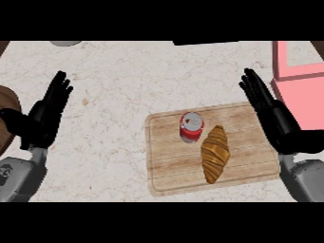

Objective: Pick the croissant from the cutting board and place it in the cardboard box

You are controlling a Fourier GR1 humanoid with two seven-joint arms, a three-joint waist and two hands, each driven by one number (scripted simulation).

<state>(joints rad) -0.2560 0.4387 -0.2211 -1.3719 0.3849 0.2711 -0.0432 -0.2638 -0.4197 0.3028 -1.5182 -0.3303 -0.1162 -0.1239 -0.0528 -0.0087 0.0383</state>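
We're seeing nothing done yet: the croissant (214,153) is lying on the cutting board (171,171), touching or just right of a red can (191,127). Our right hand (273,118) is hanging over the board's right edge, fingers straight, holding nothing. Our left hand (45,116) is resting open, well left of the board. The pink box (311,90), prob. the target, is sitting beyond the board's far-right corner, partly cropped. Grasp, lift & drop are all remaining.

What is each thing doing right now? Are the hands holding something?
Croissant: lying on the cutting board, untouched.
Red can: standing beside it on the board.
Pink box: open on top.
Left hand: open, empty.
Right hand: open, empty.
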